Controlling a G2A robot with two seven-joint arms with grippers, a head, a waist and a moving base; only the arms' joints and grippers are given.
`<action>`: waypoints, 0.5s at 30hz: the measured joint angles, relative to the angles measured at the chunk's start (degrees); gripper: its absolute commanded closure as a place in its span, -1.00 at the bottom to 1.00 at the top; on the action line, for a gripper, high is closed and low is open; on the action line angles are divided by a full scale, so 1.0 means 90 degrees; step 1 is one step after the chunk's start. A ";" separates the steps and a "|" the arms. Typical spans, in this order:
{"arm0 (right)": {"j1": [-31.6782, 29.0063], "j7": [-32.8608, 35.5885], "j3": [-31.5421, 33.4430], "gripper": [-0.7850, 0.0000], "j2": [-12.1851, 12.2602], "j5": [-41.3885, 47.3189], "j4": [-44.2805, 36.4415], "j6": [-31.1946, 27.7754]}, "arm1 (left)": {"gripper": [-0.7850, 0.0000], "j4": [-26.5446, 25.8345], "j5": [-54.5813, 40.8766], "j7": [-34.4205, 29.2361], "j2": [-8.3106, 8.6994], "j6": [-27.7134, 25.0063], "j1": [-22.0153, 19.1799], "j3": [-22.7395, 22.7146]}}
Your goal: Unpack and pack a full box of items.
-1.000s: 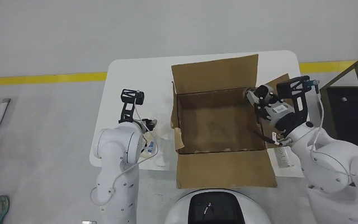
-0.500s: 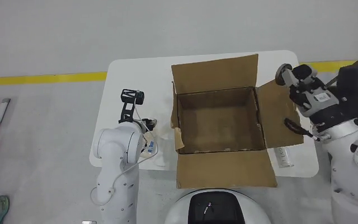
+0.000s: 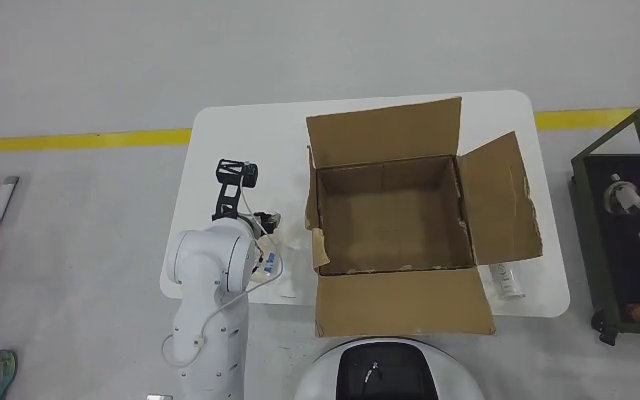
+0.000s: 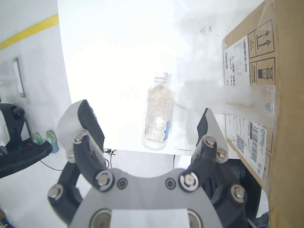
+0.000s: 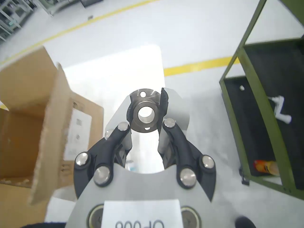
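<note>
You're on the open floor of an industrial hall, a warehouse or workshop. The smooth pale grey floor (image 3: 300, 50) carries a long yellow lane line (image 3: 95, 140) beyond the white rounded table (image 3: 240, 150). A green metal-framed cart with black shelves (image 3: 584, 240) stands to the right. Grey storage racks (image 5: 14, 3) fill the far background. The brown cardboard shipping box (image 3: 385, 135) bears barcode labels.

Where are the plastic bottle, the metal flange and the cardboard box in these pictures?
plastic bottle (image 4: 156, 117): left wrist view, on the middle of its clear body.
metal flange (image 5: 144, 123): right wrist view, on the ring round its centre hole.
cardboard box (image 3: 385, 135): top view, on its far flap.
</note>
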 measured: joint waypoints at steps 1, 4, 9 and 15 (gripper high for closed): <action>-0.0102 0.0008 -0.0075 1.00 0.0002 -0.0086 0.0107 -0.0057 | -1.00 0.0000 0.0000 0.0000 0.0000 0.0000 0.0000 0.0000; -0.0341 -0.0038 -0.0385 1.00 0.0009 -0.0459 0.0381 -0.0184 | -1.00 0.0000 0.0000 0.0000 0.0000 0.0000 0.0000 0.0000; -0.0508 0.0036 -0.0987 1.00 0.0045 -0.1186 0.0573 -0.0461 | -1.00 0.0000 0.0000 0.0000 0.0000 0.0000 0.0000 0.0000; -0.0440 0.0129 -0.1578 1.00 0.0104 -0.2026 0.0817 -0.0748 | -1.00 0.0000 0.0000 0.0000 0.0000 0.0000 0.0000 0.0000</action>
